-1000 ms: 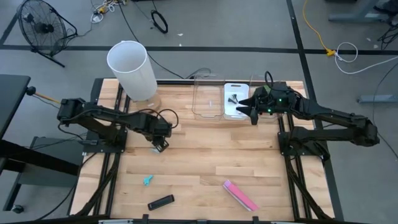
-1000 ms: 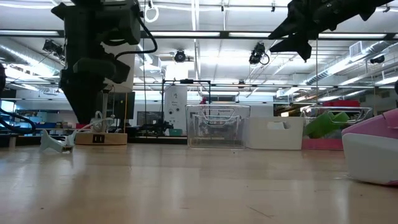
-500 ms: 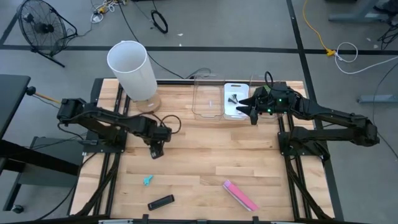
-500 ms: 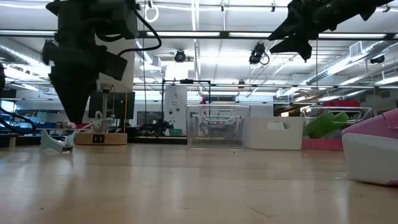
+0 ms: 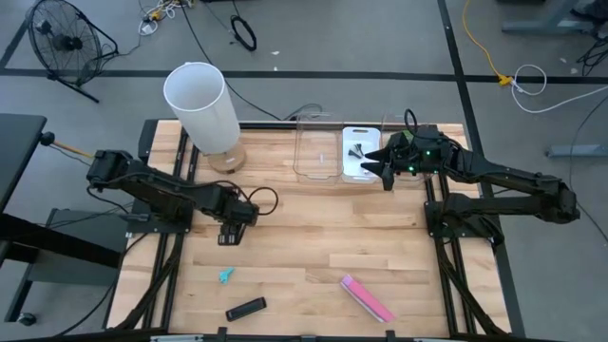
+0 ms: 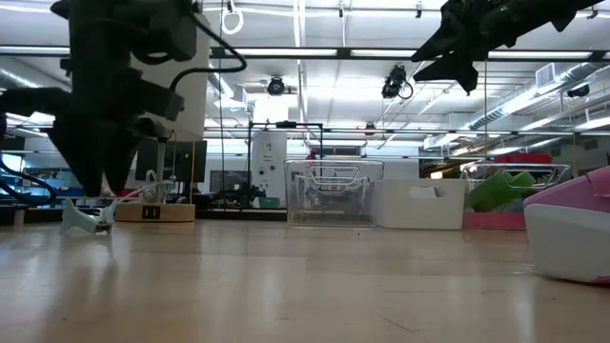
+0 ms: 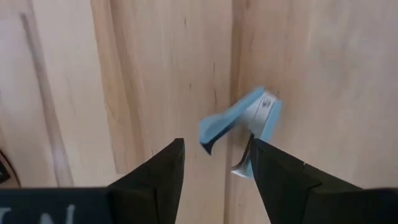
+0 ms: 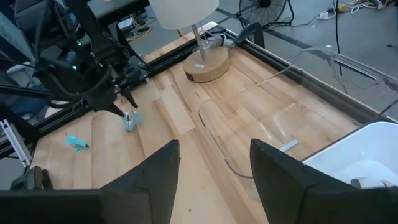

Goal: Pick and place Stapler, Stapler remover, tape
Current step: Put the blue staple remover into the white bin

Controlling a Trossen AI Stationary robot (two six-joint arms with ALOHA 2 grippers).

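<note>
From above, the left gripper hangs over the middle-left of the table, the blue staple remover lying near it toward the front edge. The right gripper waits by the white bin. In the left wrist view the fingers stand apart, as do the right's
</note>
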